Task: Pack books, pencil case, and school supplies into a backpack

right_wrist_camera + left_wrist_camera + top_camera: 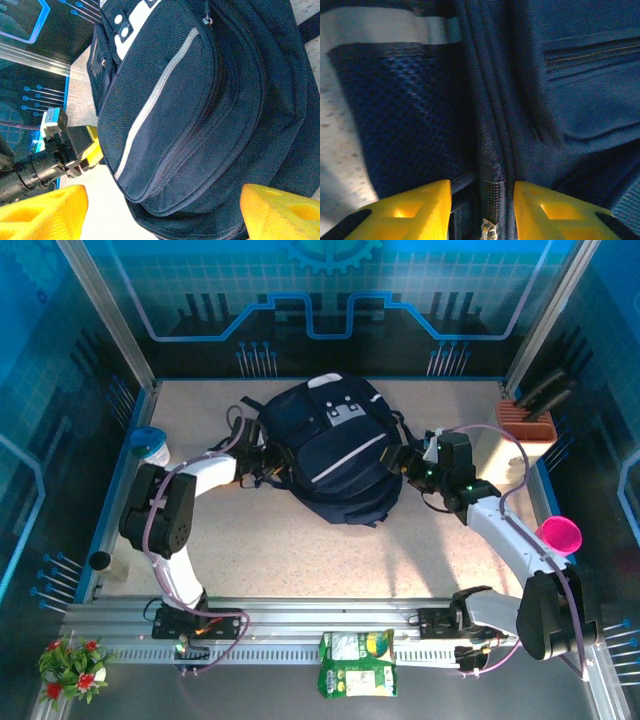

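The navy backpack (335, 450) lies flat mid-table, pale stripe and front pocket facing up. My left gripper (268, 468) is pressed against its left side. In the left wrist view the yellow fingertips (415, 210) straddle a closed zipper seam (492, 165), with a small gap on each side and a pale zipper pull (490, 231) low between them; the left gripper (482, 210) is open. My right gripper (405, 462) sits at the backpack's right side, open wide (162, 215), with the bag's rounded edge (200, 150) between its fingers, untouched. Books and pencil case are out of view.
A brown rack (525, 420) with dark items stands at the back right. A pink cup (558, 534) is by the right arm and a white-blue tub (150, 445) sits at the left wall. A green packet (357, 662) and flowers (72, 665) rest on the front rail.
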